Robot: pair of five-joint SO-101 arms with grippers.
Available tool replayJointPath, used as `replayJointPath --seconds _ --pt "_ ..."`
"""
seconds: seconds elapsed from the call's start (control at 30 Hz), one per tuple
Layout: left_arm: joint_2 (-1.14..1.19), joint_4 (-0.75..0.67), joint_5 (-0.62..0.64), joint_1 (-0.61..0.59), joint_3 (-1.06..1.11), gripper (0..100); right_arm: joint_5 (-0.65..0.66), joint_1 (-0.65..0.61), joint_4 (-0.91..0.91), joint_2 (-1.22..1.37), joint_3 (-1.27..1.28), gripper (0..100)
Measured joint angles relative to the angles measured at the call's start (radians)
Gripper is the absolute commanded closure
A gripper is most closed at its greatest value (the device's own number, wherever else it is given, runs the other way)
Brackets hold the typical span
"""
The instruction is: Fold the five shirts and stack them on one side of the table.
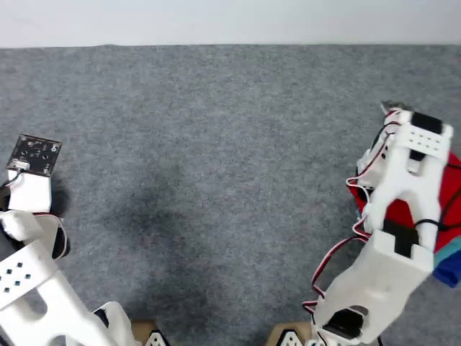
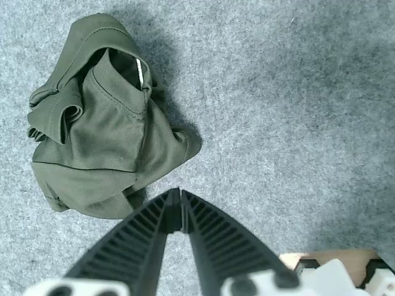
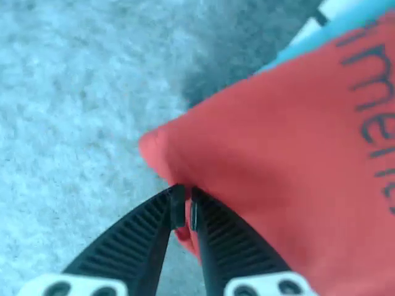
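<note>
Table cover [image 1: 216,180]: grey felt-like surface across most of the high view, with a pale wall strip [image 1: 216,21] along the top edge. Wooden base [image 1: 288,334]: a light corner at the bottom edge, at the foot of the right arm. Left arm [image 1: 36,288]: white, in the lower left corner of the high view, with a small dark circuit board [image 1: 34,155] at its upper end. Right arm [image 1: 392,238]: white with red and black wires, at the right side of the high view, lying over the shirts there and hiding most of them. Red shirt [image 1: 452,180]: at the right edge of the high view, showing around the right arm; dark print on its face in the right wrist view. Blue shirt [image 1: 446,265]: just below the red shirt at the right edge, partly under it. Olive shirt [image 2: 99,135]: unfolded, a crumpled heap on the grey cover, just beside the left gripper's tips. Left gripper [image 2: 181,209]: black ribbed fingers pressed together, nothing between them. Right gripper [image 3: 183,209]: fingers drawn together, pinching the red shirt's edge near its corner, red cloth showing between the tips.
</note>
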Motion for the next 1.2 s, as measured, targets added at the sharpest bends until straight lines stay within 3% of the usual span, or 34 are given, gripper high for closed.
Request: replayJointPath --seconds 0.37,0.57,0.73,0.93,1.2 --pt "-0.044 0.000 0.002 0.000 -0.034 99 -0.005 -0.061 0.190 -0.198 -0.157 96.3" --pt "-0.055 0.000 0.014 -0.002 -0.035 88 -0.005 -0.061 0.190 -0.359 -0.063 96.3" --pt "-0.055 -0.041 -0.094 -0.107 -0.015 79 -0.005 -0.061 0.190 -0.413 0.124 96.3" --pt "-0.055 -0.353 -0.302 -0.267 0.170 78 -0.005 -0.035 0.190 -0.448 0.288 96.2" --pt "-0.055 -0.847 -0.439 -0.287 0.571 78 -0.005 -0.034 0.190 -0.448 0.336 96.2"
